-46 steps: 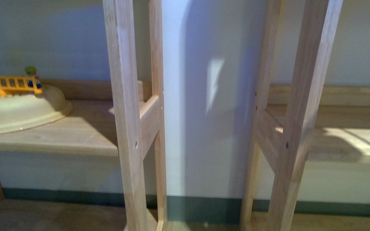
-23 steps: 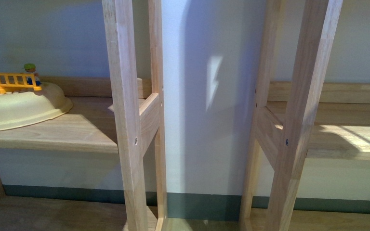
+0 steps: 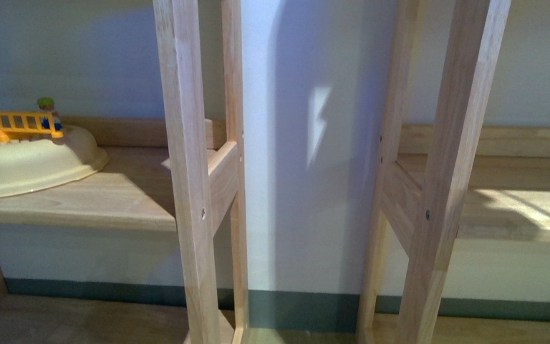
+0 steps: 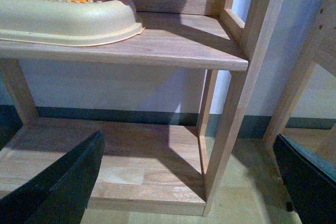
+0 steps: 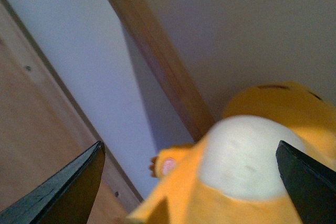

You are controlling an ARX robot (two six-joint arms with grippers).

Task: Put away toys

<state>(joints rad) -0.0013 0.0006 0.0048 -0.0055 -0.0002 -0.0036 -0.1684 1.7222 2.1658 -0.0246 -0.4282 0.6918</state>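
Observation:
The plush toy (image 5: 247, 171) fills the right wrist view, orange-yellow with a white patch and a small pink spot. My right gripper (image 5: 189, 182) is open in front of it, its dark fingers (image 5: 63, 192) at either side of the picture. Behind the toy are a wooden post and a pale wall. My left gripper (image 4: 191, 182) is open with nothing between its fingers (image 4: 58, 187). It hangs in front of the lower wooden shelf (image 4: 121, 166). Neither arm nor the toy shows in the front view.
A cream plastic base with colourful blocks (image 3: 21, 161) (image 4: 63, 17) sits on the left wooden shelf (image 3: 114, 197). Two upright shelf frames (image 3: 186, 172) (image 3: 444, 172) stand with a white wall gap between them. A second shelf (image 3: 515, 208) lies to the right.
The front view dipped slightly half a second ago and has come back up to where it was a second ago. Nothing else moved.

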